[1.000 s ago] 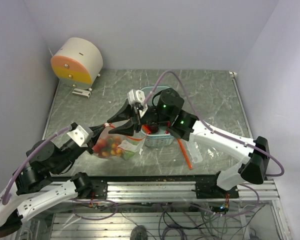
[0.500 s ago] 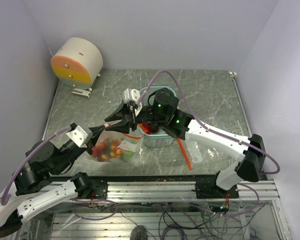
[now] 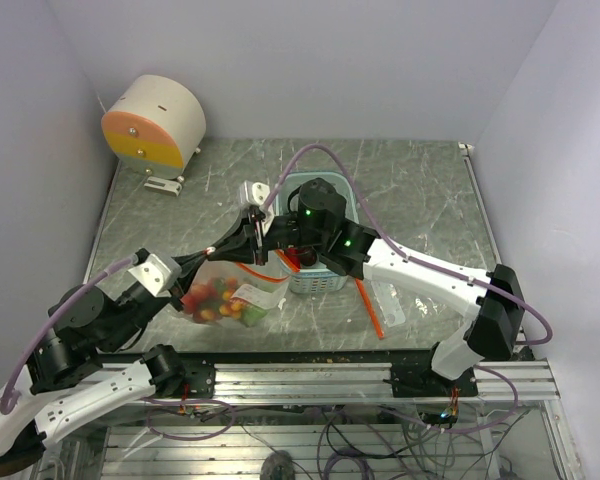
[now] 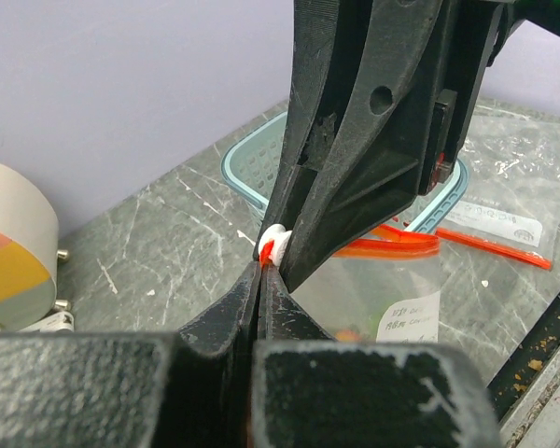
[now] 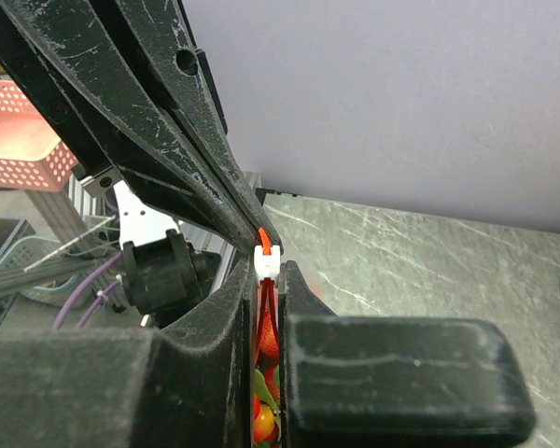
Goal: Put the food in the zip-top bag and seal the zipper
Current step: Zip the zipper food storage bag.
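step in hand: we judge the sealing stroke is about to begin; the food (image 3: 216, 297) already sits in the zip-top bag (image 3: 242, 300), which hangs just left of the basket (image 3: 323, 282).
left gripper (image 4: 261, 273): clamped tight on the end of the zipper (image 4: 403, 245) that lies farthest from the basket, holding the bag's mouth up.
right gripper (image 5: 266, 280): pinched shut on the zipper just under the white slider (image 5: 266, 254), tip to tip with the left gripper.
zipper run: from the two grippers it slopes back toward the basket's near left corner; we cannot tell how much of it is already pressed together.
doing it well: we keep the left hold still as an anchor and draw the right gripper straight along the strip toward the basket. we keep the strip taut and the pinch light enough to slide.
risk: the stroke ends close to the basket's wall, so we should stop short of it.
changed in a second: the right gripper was already beside the left gripper's tip with its jaws partly apart. it now sits a little farther from the basket and closed; the left gripper and bag have barely shifted.
also there: a spare bag (image 3: 380, 300) lies flat just right of the basket.
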Tool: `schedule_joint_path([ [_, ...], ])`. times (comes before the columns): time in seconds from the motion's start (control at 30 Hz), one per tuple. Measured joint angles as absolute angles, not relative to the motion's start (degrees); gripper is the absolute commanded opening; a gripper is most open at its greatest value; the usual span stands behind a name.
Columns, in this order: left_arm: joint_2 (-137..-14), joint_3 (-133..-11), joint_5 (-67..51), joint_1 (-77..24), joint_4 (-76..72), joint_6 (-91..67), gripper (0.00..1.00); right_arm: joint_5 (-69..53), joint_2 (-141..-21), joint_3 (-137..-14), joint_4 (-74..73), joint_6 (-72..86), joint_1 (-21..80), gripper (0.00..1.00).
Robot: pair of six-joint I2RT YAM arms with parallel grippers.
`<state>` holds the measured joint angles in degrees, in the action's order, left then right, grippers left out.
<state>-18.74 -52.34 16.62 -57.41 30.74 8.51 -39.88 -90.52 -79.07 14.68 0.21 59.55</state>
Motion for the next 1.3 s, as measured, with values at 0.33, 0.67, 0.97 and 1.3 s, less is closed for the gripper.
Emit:
schedule_joint_path([
  [0.33,-17.5,-51.0,18.6,-57.4,30.2,7.9,0.07,-39.1,-88.6,-74.5,13.3,0.3,58.1,0.0],
  [0.67,-16.8,-50.2,15.2,-57.4,29.9,8.8,0.13,-39.3,-88.4,-72.5,9.0,-0.3,56.8,0.0],
  [0.97,-21.2,-51.1,7.5,-57.4,35.1,9.3,0.38,-40.9,-85.6,-73.1,3.4,-3.9,56.3,0.0],
  [1.3,-21.7,-51.4,3.1,-57.4,35.6,10.6,0.52,-46.2,-82.6,-78.3,-4.1,-8.7,55.9,0.0],
])
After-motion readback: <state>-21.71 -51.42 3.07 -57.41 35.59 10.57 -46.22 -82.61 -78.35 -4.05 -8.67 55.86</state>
